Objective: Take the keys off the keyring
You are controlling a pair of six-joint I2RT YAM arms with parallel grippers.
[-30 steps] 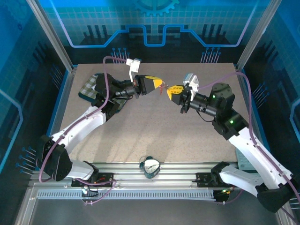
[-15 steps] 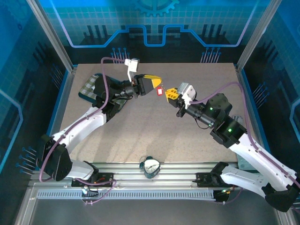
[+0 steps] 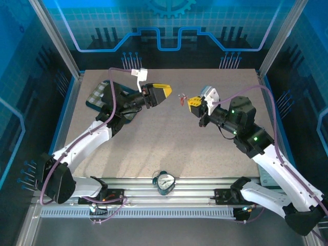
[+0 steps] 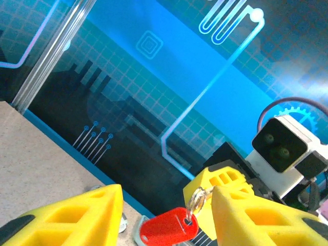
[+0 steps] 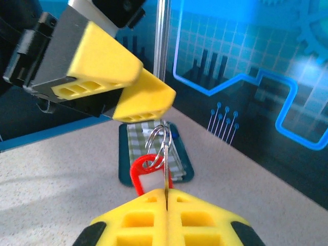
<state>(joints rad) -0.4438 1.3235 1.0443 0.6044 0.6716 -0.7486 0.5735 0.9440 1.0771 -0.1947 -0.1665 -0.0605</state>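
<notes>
My right gripper is pinched fully closed on the thin metal loop of the small red-tagged keyring. It holds the keyring above the speckled surface, well right of the green checked cloth. I cannot tell the key from the loop. My left gripper stands partly open and empty, between cloth and keyring.

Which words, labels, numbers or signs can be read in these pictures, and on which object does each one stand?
No text can be read anywhere.
small round white dial at the near table edge: its marks are too small to read.
red plastic key tag: its white insert looks blank.
blue printed back wall: drawn lines, a grid and a gear shape, no letters.
</notes>
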